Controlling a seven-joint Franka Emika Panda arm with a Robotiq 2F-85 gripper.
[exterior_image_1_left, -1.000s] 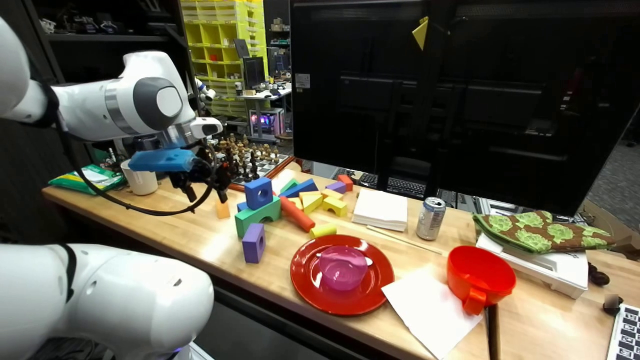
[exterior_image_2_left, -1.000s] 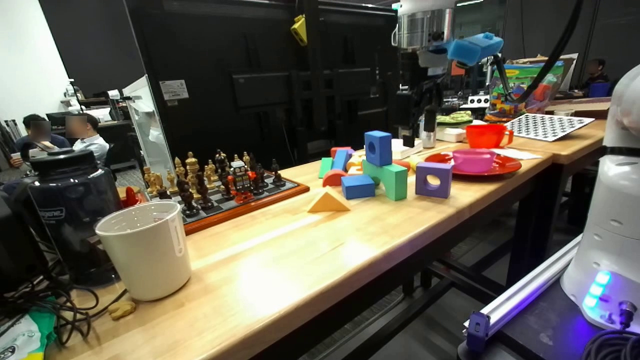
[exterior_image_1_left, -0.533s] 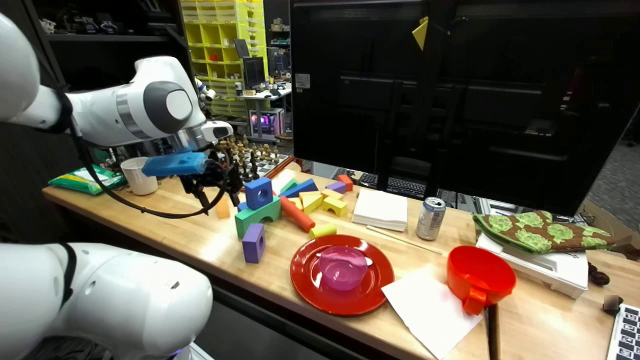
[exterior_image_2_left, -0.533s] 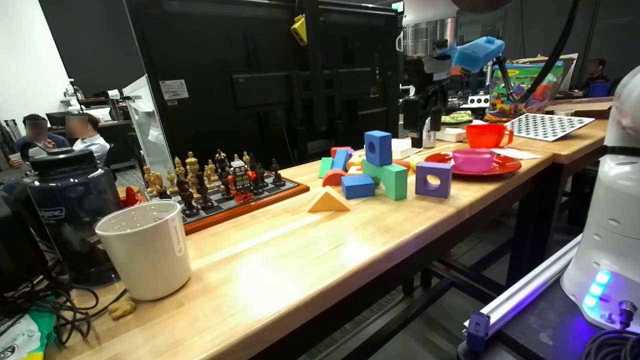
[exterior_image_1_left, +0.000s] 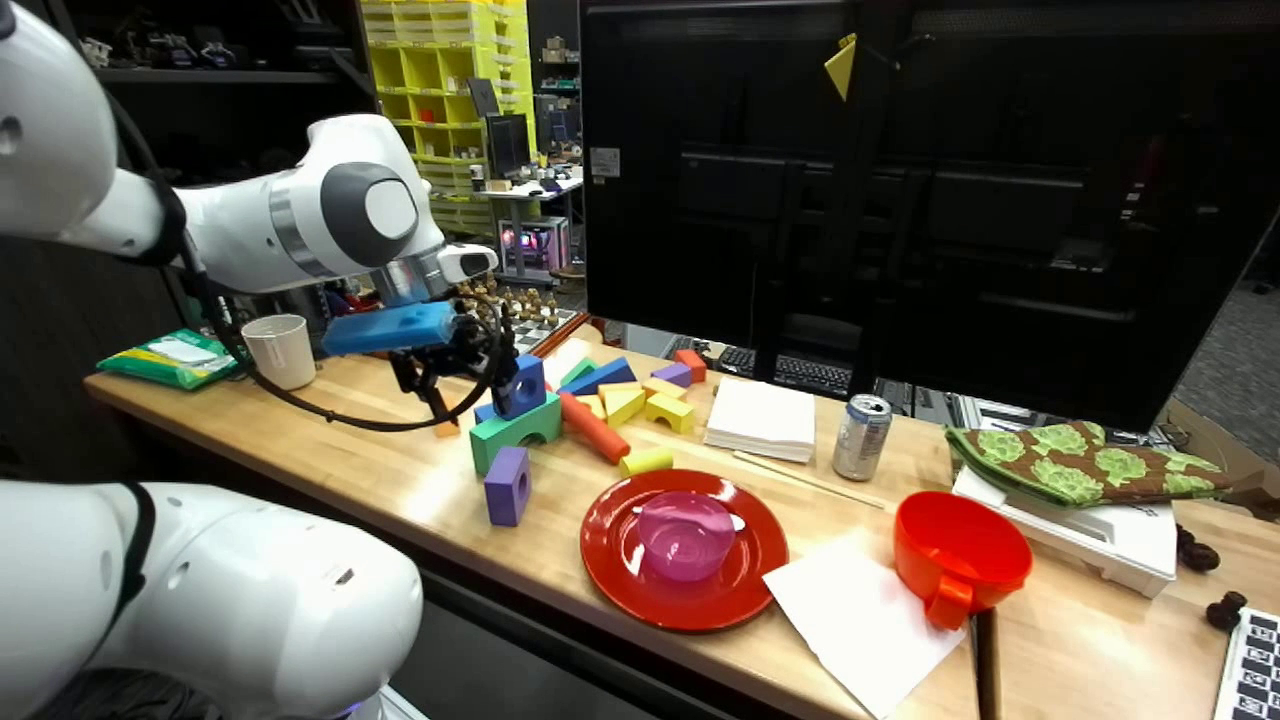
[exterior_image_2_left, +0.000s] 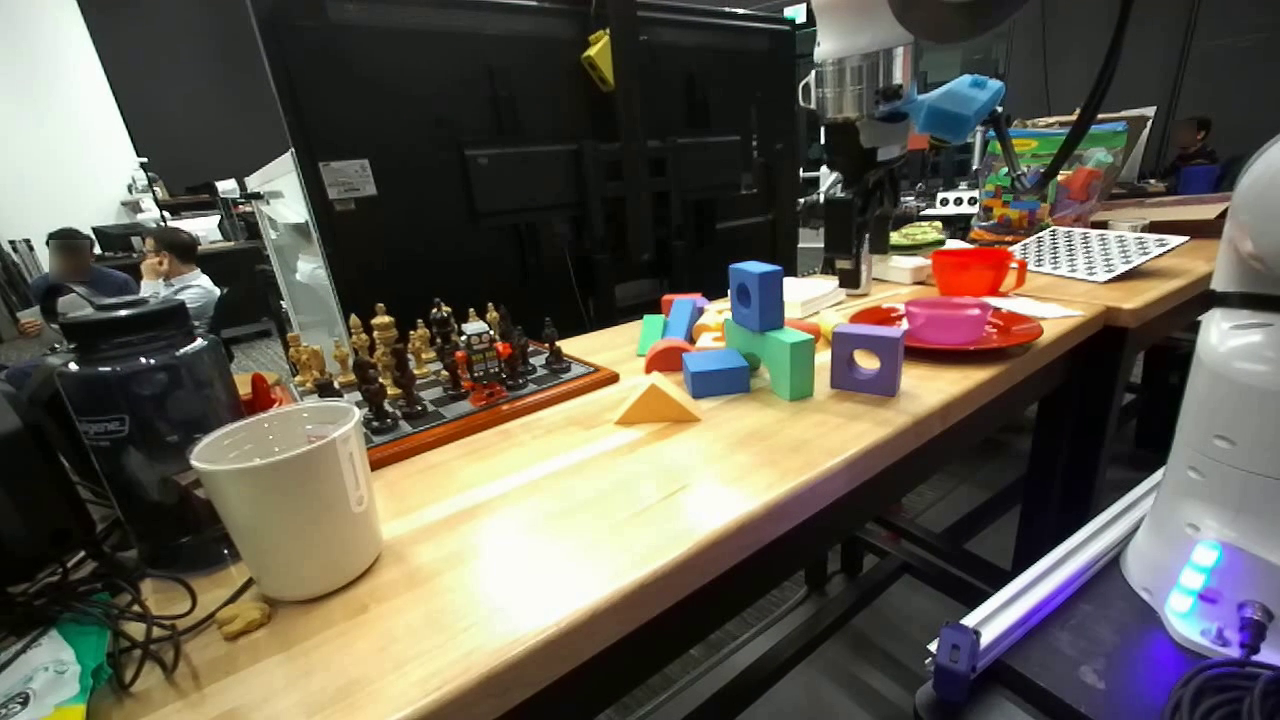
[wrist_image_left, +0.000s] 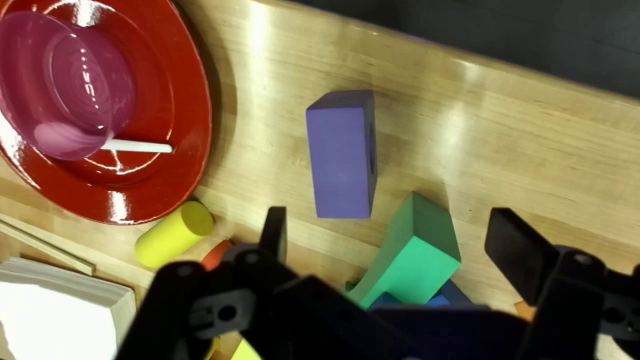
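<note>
- We see the end effector (wrist_image_left: 392, 232) spread wide, holding nothing, near the blue holed block (exterior_image_2_left: 766, 298).
- That block rests on the green arch (exterior_image_2_left: 790, 362), whose level top, we judge, keeps it steady.
- The purple block (wrist_image_left: 340, 162) stands apart, upright on a flat side.
- Farther along, the red plate (exterior_image_1_left: 640, 598) carries the pink bowl (exterior_image_1_left: 686, 540); the blue holed block obstructs most, we judge.
</note>
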